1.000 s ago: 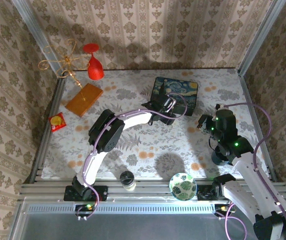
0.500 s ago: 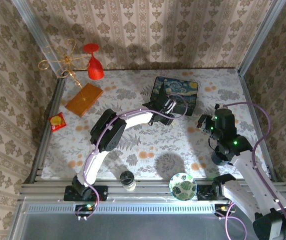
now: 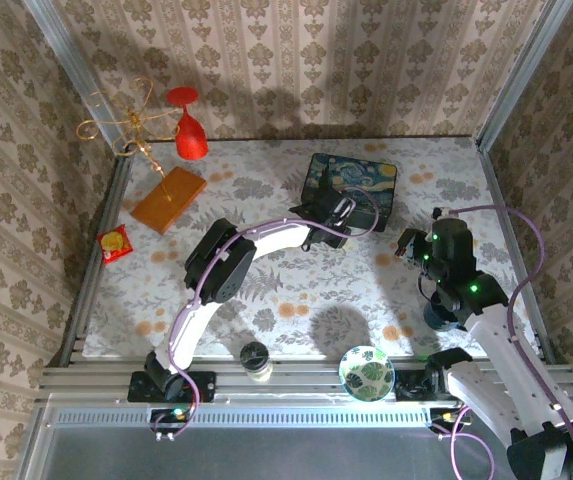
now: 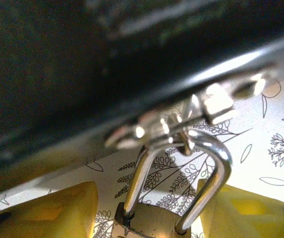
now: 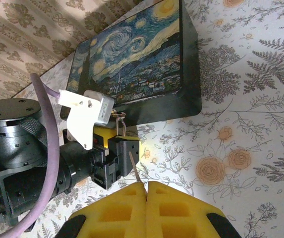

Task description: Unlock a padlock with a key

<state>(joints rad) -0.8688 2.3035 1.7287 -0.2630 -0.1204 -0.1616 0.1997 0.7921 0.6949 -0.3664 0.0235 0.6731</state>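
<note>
While the right arm is seen where it was a second ago, the left arm's elbow has shifted slightly to the right. The left tool (image 4: 149, 210) is set at the near wall of the box (image 5: 132, 54). The box is shut, so its contents are hidden. The padlock (image 4: 151, 227) hangs at that near wall, with its shackle (image 4: 216, 163) passed through the hasp (image 4: 181, 124). The lock body is flanked by the yellow pads (image 4: 57, 213); whether it is gripped or merely bracketed cannot be told, as slivers of worktop (image 3: 296, 300) show on both sides. The right tool (image 5: 146, 187) is clenched on the key (image 5: 136, 169). The blade juts from between its pads, towards the left tool and just short of it. A bowl (image 3: 366, 372) and a jar (image 3: 256, 358) stand at the near edge, well apart from the box. Open worktop is left between them and the tools, and more to the right of the box.
</note>
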